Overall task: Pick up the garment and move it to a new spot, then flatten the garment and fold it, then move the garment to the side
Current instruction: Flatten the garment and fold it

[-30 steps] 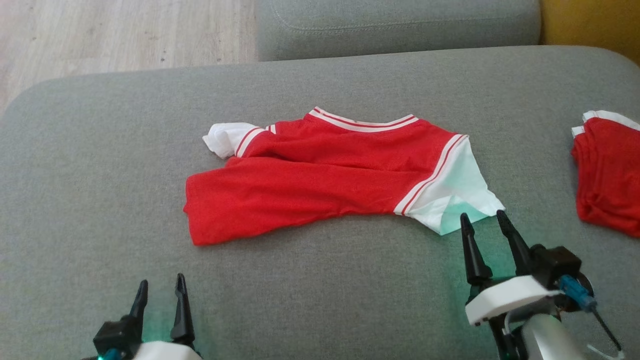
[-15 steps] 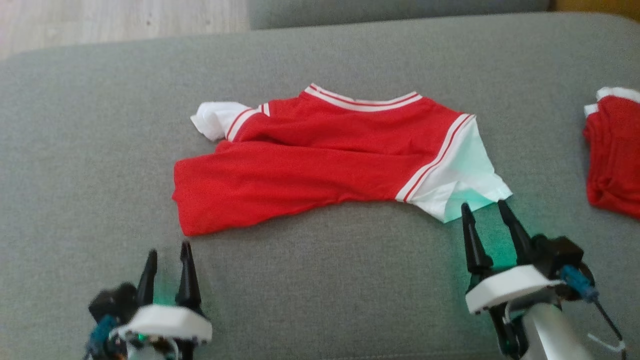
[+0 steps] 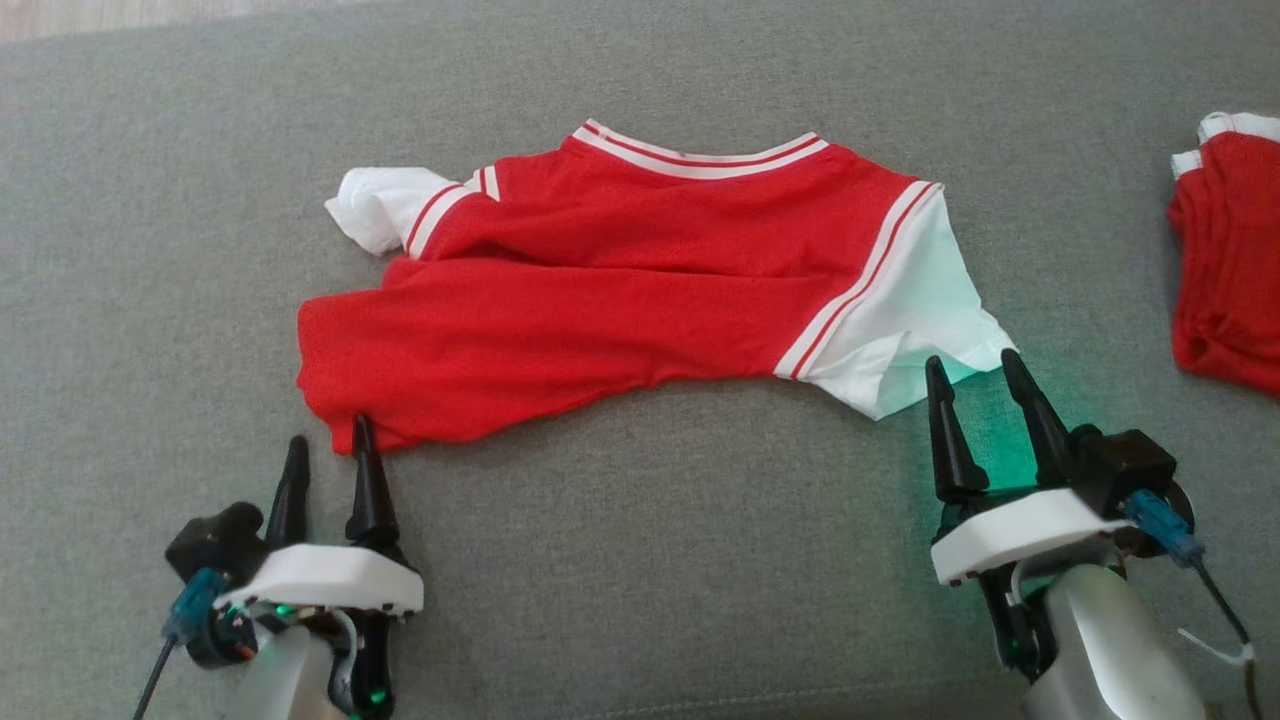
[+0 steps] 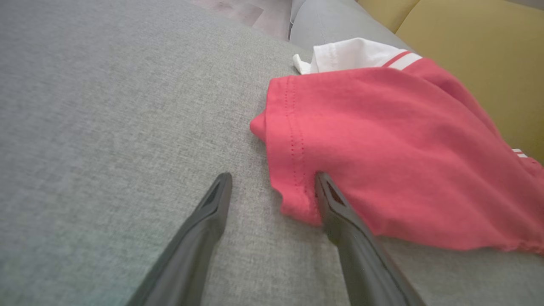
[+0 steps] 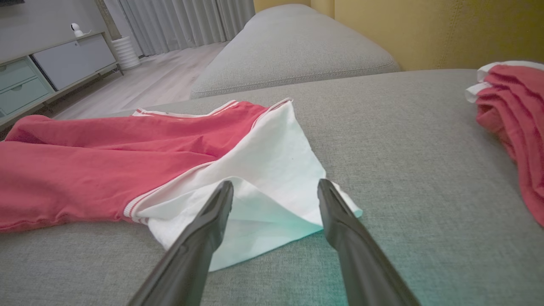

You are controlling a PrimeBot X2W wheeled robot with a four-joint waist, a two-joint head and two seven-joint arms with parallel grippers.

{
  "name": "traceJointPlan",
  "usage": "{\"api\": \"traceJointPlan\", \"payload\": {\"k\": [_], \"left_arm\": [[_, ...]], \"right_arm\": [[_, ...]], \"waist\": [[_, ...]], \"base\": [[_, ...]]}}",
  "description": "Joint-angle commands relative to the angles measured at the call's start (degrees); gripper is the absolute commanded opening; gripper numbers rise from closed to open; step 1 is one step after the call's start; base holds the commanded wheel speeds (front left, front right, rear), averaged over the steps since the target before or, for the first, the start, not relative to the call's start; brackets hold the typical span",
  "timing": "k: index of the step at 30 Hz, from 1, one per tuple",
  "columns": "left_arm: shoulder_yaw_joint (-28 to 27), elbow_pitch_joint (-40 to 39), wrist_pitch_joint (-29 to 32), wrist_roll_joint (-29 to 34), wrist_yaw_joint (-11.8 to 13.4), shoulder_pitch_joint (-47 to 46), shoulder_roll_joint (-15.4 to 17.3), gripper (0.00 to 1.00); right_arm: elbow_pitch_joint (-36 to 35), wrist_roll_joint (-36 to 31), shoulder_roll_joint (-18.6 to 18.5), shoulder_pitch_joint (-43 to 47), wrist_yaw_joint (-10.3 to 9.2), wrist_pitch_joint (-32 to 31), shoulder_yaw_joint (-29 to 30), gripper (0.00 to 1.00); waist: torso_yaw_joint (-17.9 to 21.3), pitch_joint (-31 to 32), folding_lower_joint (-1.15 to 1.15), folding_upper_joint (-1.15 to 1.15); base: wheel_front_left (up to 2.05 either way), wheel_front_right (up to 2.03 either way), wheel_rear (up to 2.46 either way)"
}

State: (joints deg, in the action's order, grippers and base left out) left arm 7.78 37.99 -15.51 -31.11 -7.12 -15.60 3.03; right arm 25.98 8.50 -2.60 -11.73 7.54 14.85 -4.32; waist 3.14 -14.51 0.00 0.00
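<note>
Grey sofa cushion [image 3: 640, 560], red garment [image 3: 600, 310] hem touching left end effector [image 3: 330, 430]

Before me a grey sofa seat [image 5: 425, 148] meets a yellow backrest [image 5: 425, 29], with pale wood floor [image 5: 161, 80], curtains [image 5: 182, 21] and a drawer cabinet [image 5: 51, 68] beyond.

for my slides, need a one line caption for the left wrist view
Open left pincer at the hem of the red garment on the grey cushion, one finger against the fabric.
</note>
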Motion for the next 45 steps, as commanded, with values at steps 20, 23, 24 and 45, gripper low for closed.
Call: {"api": "traceJointPlan", "payload": {"k": [20, 23, 24, 45], "left_arm": [[4.58, 1.59, 0.51, -3.98, -0.36, -1.89, 2.72, 0.00], [0.67, -2.38, 0.51, -0.62, -0.36, -0.77, 2.44, 0.00], [-0.89, -4.51, 0.51, 1.19, -0.36, -0.04, 2.15, 0.00], [-6.74, -16.16, 0.51, 8.58, -0.36, 7.37, -0.13, 0.00]], "right_arm": [[-2.24, 1.29, -0.28, -1.68, -0.05, 0.15, 1.08, 1.00], [-2.45, 1.69, -0.28, -1.30, -0.05, 0.15, 1.58, 1.00], [-2.49, 1.85, -0.28, -1.05, -0.05, 0.15, 1.86, 1.00], [7.94, 0.03, -0.28, 0.36, -0.05, 0.15, 3.41, 1.00]], "waist": [[-1.20, 2.81, 0.00, 0.00], [-2.00, 3.98, 0.00, 0.00], [-2.47, 4.65, 0.00, 0.00], [-8.56, 7.84, 0.00, 0.00]], "base": [[0.00, 0.00, 0.00], [0.00, 0.00, 0.00], [0.00, 0.00, 0.00], [0.00, 0.00, 0.00]]}}
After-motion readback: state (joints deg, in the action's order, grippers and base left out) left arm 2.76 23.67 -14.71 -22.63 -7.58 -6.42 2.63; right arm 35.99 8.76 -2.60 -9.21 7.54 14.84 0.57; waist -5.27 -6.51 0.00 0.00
